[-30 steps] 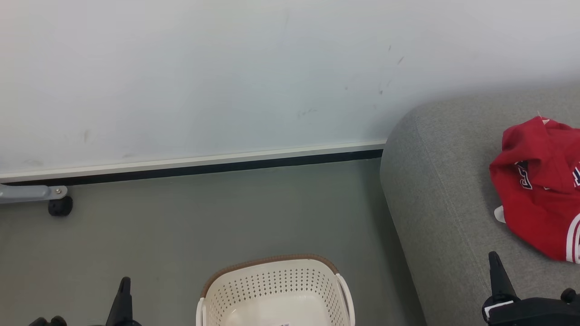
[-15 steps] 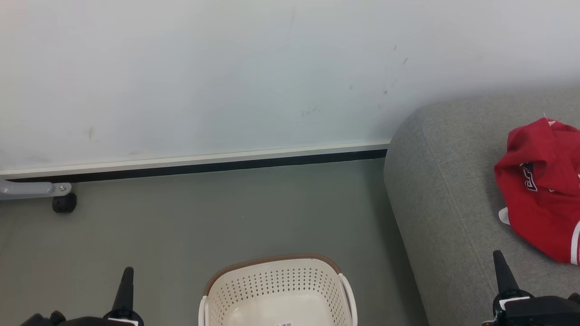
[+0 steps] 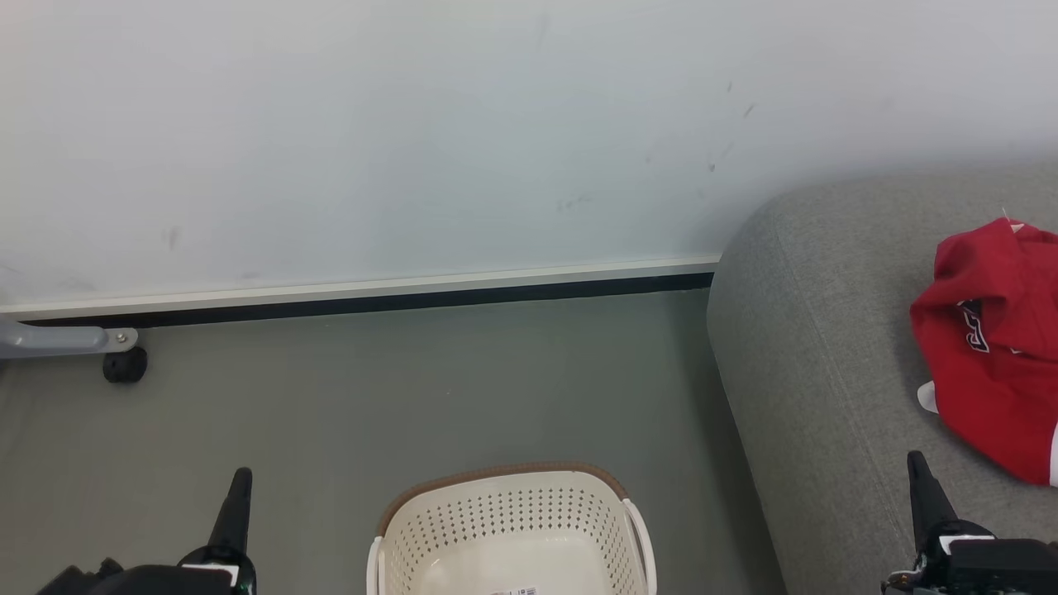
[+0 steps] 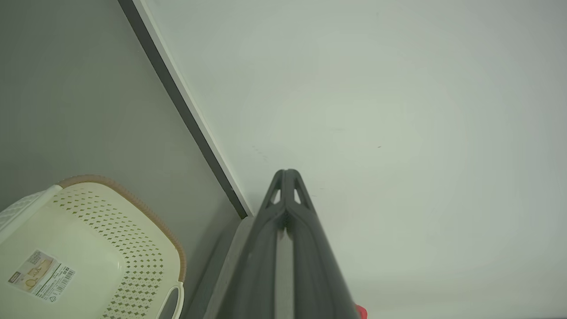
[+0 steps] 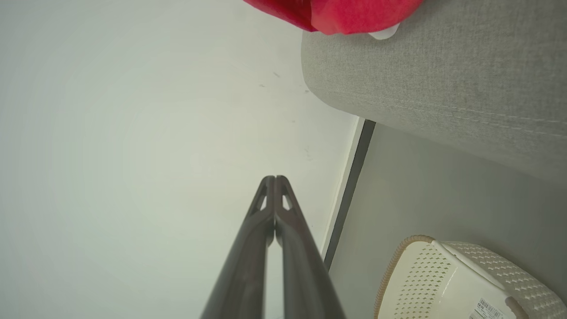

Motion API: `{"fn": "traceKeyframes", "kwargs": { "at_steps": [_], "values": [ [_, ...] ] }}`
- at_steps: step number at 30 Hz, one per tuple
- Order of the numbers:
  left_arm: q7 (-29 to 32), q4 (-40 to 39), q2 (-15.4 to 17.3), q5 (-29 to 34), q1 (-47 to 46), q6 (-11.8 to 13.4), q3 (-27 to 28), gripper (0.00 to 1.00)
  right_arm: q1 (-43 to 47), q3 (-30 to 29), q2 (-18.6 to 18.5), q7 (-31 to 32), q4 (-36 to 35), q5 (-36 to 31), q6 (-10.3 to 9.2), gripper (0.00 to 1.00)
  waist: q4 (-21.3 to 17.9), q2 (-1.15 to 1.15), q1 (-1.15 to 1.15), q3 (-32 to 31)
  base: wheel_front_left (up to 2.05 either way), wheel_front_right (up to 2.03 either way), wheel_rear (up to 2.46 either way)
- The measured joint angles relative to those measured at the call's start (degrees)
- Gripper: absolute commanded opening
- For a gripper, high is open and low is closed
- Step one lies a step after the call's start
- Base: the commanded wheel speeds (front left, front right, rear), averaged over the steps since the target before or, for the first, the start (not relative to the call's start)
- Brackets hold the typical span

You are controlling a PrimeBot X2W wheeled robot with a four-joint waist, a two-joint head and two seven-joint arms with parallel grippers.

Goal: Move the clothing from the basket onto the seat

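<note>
Clothing point(image 3: 996, 347) – a crumpled bright red garment with white trim and dark-and-white lettering – lay on the grey sofa point(image 3: 818, 347) at about 3 o'clock in the head view, partly cut off by the frame edge. A small white bit poked out at its 7 o'clock edge, possibly a tag or a scrap of white cloth. The cream laundry basket point(image 3: 496, 473) stood on the grey-green floor point(image 3: 413, 380) at 6 o'clock, just beside the sofa's rounded end; its visible bottom showed only a printed label point(image 4: 40, 275). The left gripper point(image 3: 240, 479) hung at 7 o'clock and the right gripper point(image 3: 917, 467) at 5 o'clock over the sofa's edge – each with its fingers pressed together, holding nothing. A black caster point(image 3: 125, 364) sat by the baseboard point(image 3: 372, 302) at 9 o'clock.
</note>
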Motion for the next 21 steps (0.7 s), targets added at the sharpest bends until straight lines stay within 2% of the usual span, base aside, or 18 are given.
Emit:
{"fn": "traceKeyframes", "kwargs": {
  "at_steps": [11,21],
  "values": [
    [2.3,1.1,-0.8,-7.8,-1.9,-1.1,1.1,0.00,-1.1,-2.2,0.7,2.2,1.6,8.6,1.52,0.00,0.5,0.00,0.00,0.1,0.00,0.00,0.00],
    [2.3,1.1,-0.9,-8.7,-2.1,-1.5,1.1,0.00,-1.6,-2.3,0.8,2.4,1.7,8.8,1.53,0.00,0.5,0.00,0.00,0.1,0.00,0.00,0.00]
  ]
}}
